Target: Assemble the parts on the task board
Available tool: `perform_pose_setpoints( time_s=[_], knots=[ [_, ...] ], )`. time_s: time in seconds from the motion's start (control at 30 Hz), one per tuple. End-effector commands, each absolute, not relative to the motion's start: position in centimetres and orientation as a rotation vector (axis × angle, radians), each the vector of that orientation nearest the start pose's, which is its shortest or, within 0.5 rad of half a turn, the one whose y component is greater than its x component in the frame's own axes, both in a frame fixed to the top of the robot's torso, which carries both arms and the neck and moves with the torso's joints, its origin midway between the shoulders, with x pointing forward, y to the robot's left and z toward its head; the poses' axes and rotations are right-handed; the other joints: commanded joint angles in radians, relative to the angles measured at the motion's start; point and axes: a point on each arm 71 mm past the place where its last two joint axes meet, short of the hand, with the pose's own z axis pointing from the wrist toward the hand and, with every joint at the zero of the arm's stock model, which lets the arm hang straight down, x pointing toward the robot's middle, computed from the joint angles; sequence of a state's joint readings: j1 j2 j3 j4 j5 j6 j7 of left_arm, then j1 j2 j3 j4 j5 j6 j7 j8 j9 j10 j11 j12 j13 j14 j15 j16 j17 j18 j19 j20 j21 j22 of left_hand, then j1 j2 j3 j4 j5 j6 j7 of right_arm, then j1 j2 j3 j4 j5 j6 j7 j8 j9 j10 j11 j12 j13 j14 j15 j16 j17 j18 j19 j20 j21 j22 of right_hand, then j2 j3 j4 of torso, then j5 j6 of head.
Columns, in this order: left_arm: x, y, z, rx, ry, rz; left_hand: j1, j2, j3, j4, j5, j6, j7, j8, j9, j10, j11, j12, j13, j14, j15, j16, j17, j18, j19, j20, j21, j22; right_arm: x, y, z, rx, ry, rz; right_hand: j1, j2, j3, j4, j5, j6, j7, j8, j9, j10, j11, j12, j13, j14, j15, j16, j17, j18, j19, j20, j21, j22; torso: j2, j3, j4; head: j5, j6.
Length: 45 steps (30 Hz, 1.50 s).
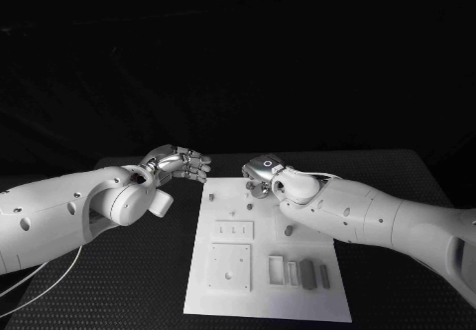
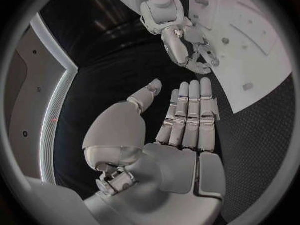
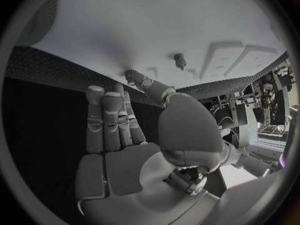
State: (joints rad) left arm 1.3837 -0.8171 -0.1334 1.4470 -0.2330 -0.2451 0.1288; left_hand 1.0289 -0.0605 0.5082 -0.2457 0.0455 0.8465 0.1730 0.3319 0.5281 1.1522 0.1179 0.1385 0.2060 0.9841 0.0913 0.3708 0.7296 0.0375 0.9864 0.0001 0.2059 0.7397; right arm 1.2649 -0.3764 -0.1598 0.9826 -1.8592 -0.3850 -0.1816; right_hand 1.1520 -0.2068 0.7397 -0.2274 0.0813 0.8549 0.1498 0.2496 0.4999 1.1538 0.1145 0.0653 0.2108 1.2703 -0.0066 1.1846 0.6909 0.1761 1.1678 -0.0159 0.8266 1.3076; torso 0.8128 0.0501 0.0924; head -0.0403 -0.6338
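Nearest the robot, on the task board point(image 1: 233, 302), two grey parts point(image 1: 309, 273) lie loose side by side next to a pair of open rectangular slots point(image 1: 283, 269), and just beside those sits a raised square plate point(image 1: 229, 267) with a hole in it. Moving up the board, there's a smaller plate point(image 1: 235, 229) with narrow slits, and a short grey peg point(image 1: 289, 232) standing close to the right forearm. So my read: assembly has hardly begun, with the loose pieces waiting to be seated and the slots unfilled. Further back, the right hand point(image 1: 261, 173) hovers over the board's far end, its fingers long and straight with the thumb set apart, nothing in its grasp; from its own wrist a small peg point(image 3: 180, 60) stands on the white surface beyond the fingertips point(image 3: 95, 91). Across from it, the left hand point(image 1: 182, 163) hangs above the black table point(image 1: 148, 289) just off the board's far left corner; its wrist camera shows the palm flat, fingers point(image 2: 190, 112) straight and side by side, released and carrying nothing. Only the right thumb tip touches a part.
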Motion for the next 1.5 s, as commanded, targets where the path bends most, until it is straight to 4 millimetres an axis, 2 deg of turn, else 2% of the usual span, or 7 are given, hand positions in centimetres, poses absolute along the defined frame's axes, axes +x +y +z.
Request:
perform_pose_setpoints(
  time_s=[0.03, 0.33, 0.53, 0.7, 1.03, 1.23, 1.5],
  knots=[
    [51.9, 21.3, -13.7, -0.846, 1.670, -1.322, -0.005, -0.008, -0.001, 0.004, 0.004, -0.005, 0.005, -0.004, 0.001, -0.001, 0.005, -0.002, 0.002, -0.001, 0.007, -0.004, 0.002, 0.020, -0.007, -0.001, -0.004, 0.002, 56.2, -10.5, -20.0, -0.537, 1.439, 0.306, 0.003, -0.010, 0.001, 0.006, -0.002, -0.005, 0.002, -0.003, -0.001, -0.007, 0.000, -0.001, -0.001, -0.003, 0.008, -0.005, -0.001, 0.086, -0.004, 0.004, -0.004, 0.016, 0.000, 0.0012, -0.0010, 0.000, 0.001],
    [51.9, 21.6, -13.7, -0.849, 1.666, -1.317, -0.004, -0.009, -0.001, 0.004, 0.004, -0.006, 0.005, -0.004, 0.001, -0.001, 0.005, -0.003, 0.002, -0.001, 0.007, -0.004, 0.002, 0.020, -0.007, -0.001, -0.005, 0.002, 55.4, -11.3, -18.8, -0.502, 1.397, 0.361, 0.010, -0.007, 0.001, 0.012, -0.002, 0.003, 0.004, 0.004, 0.000, -0.004, -0.001, 0.003, -0.004, 0.001, 0.007, -0.002, -0.003, 0.086, 0.000, 0.003, -0.004, 0.017, 0.000, 0.0022, -0.0026, -0.001, 0.004],
    [51.9, 22.2, -13.6, -0.841, 1.652, -1.327, -0.004, -0.009, -0.001, 0.004, 0.004, -0.005, 0.005, -0.004, 0.001, -0.001, 0.005, -0.004, 0.002, -0.001, 0.007, -0.005, 0.003, 0.020, -0.007, -0.001, -0.005, 0.002, 54.4, -13.0, -16.6, -0.447, 1.415, 0.409, 0.014, -0.004, -0.003, 0.018, -0.003, 0.019, 0.011, 0.014, 0.003, 0.015, -0.006, 0.011, -0.002, 0.011, 0.002, 0.005, -0.006, 0.086, 0.008, -0.001, 0.000, 0.018, -0.002, 0.0024, -0.0066, -0.001, 0.018],
    [52.1, 22.2, -13.6, -0.835, 1.650, -1.333, -0.004, -0.012, -0.002, 0.004, 0.004, -0.005, 0.004, -0.004, 0.002, -0.002, 0.006, -0.006, 0.003, -0.001, 0.007, -0.007, 0.004, 0.020, -0.008, -0.001, -0.006, 0.002, 53.9, -15.8, -14.9, -0.416, 1.478, 0.395, 0.003, -0.007, -0.013, 0.037, -0.003, 0.050, 0.015, 0.034, 0.013, 0.061, -0.023, 0.031, 0.013, 0.018, -0.014, 0.016, -0.005, 0.086, 0.016, -0.003, 0.006, 0.021, -0.005, 0.0044, -0.0181, 0.000, 0.027],
    [52.7, 22.8, -13.7, -0.844, 1.638, -1.313, -0.002, -0.008, -0.001, 0.004, 0.004, -0.005, 0.004, -0.005, 0.002, -0.002, 0.006, -0.008, 0.004, 0.001, 0.007, -0.008, 0.006, 0.021, -0.007, -0.001, -0.006, 0.003, 52.8, -21.6, -14.2, -0.319, 1.568, 0.401, -0.015, -0.060, -0.032, 0.071, -0.003, 0.021, 0.021, 0.023, 0.018, 0.139, -0.050, 0.076, 0.078, -0.003, -0.038, 0.017, -0.011, 0.086, -0.002, 0.001, 0.003, 0.021, -0.018, 0.0094, -0.0422, 0.008, 0.040],
    [52.8, 22.8, -13.7, -0.845, 1.638, -1.311, -0.003, -0.008, -0.001, 0.004, 0.004, -0.005, 0.005, -0.005, 0.002, -0.002, 0.006, -0.008, 0.004, 0.001, 0.007, -0.008, 0.007, 0.021, -0.006, -0.001, -0.006, 0.003, 53.8, -23.2, -14.8, -0.317, 1.621, 0.351, -0.015, -0.070, -0.056, 0.081, -0.002, 0.010, 0.010, 0.015, 0.026, 0.094, -0.070, 0.250, 0.432, -0.020, -0.063, 0.056, 0.002, 0.086, -0.007, -0.001, 0.019, 0.022, -0.022, 0.0141, -0.0480, 0.012, 0.042],
    [53.0, 22.5, -13.8, -0.841, 1.644, -1.315, -0.003, -0.008, -0.001, 0.004, 0.004, -0.005, 0.005, -0.006, 0.002, -0.002, 0.006, -0.009, 0.005, 0.001, 0.007, -0.008, 0.007, 0.021, -0.006, -0.001, -0.006, 0.004, 55.3, -22.9, -15.9, -0.353, 1.624, 0.316, -0.019, -0.072, -0.050, 0.082, -0.002, 0.004, 0.001, 0.001, 0.027, 0.015, -0.076, 0.388, 0.762, -0.028, -0.064, 0.096, 0.009, 0.086, -0.014, -0.006, 0.053, 0.022, -0.020, 0.0114, -0.0398, 0.003, 0.040]
  ],
)
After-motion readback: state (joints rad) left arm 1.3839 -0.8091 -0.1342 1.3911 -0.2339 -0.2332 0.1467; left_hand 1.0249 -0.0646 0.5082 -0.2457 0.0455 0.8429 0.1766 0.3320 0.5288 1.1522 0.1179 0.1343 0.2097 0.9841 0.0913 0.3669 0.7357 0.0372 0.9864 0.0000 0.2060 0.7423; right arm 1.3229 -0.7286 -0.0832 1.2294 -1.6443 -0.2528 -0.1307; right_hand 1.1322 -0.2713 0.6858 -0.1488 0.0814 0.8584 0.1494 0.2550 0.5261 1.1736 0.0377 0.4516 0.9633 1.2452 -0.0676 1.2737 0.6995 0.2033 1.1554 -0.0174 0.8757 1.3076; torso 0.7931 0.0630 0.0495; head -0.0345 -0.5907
